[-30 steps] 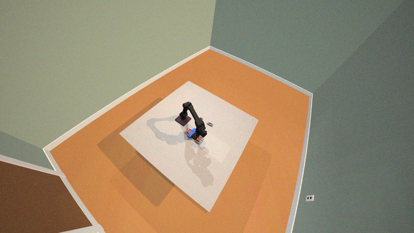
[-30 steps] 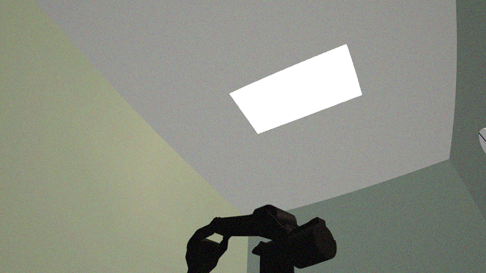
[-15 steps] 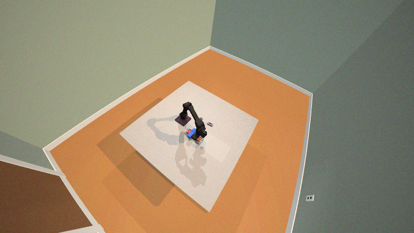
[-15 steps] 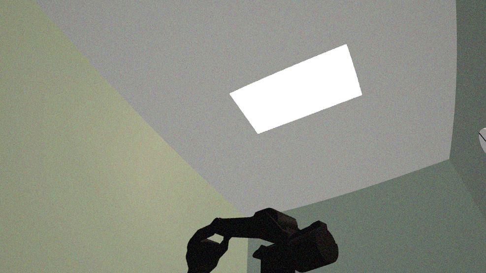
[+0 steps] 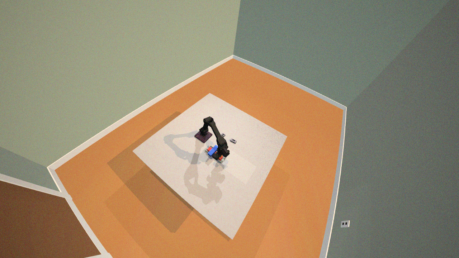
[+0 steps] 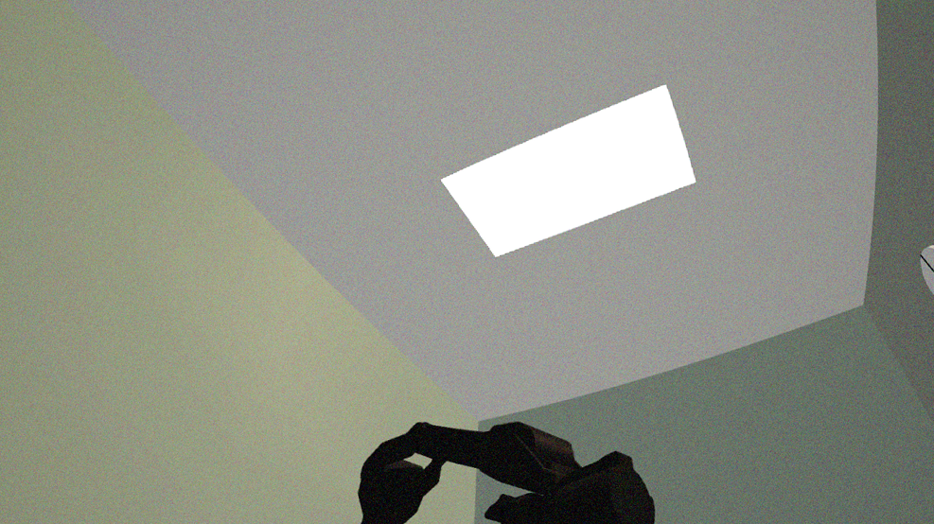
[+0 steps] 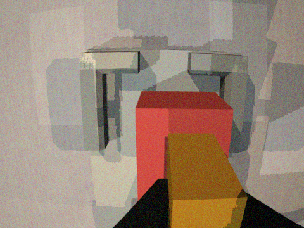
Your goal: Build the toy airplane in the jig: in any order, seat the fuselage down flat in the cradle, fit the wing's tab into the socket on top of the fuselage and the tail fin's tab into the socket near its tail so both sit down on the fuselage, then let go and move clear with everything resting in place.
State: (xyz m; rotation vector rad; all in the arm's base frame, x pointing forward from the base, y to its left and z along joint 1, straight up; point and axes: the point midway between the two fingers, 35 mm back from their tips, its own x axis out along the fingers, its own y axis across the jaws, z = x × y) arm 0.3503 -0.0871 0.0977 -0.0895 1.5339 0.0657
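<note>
Toy airplane (image 5: 210, 149) (image 7: 152, 133): tool (image 5: 217, 156) (image 7: 189, 189) grips the yellow tail fin (image 7: 202, 168) over the red fuselage (image 5: 220, 158) (image 7: 150, 142).

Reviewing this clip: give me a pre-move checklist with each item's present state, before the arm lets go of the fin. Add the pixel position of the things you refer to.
1. Gripper (image 5: 217, 156) (image 7: 189, 189) shut on the yellow tail fin (image 7: 201, 168): ok.
2. Red fuselage (image 5: 220, 157) (image 7: 152, 136) between the walls of the grey jig (image 5: 222, 160) (image 7: 88, 111): ok.
3. Blue wing (image 5: 212, 150) lying across the fuselage: ok.
4. Wing tab fully down in its socket: cannot tell, hidden.
5. Fin tab fully down in the tail socket: cannot tell, the fin covers it.
6. Gripper released and clear: not ok.
</note>
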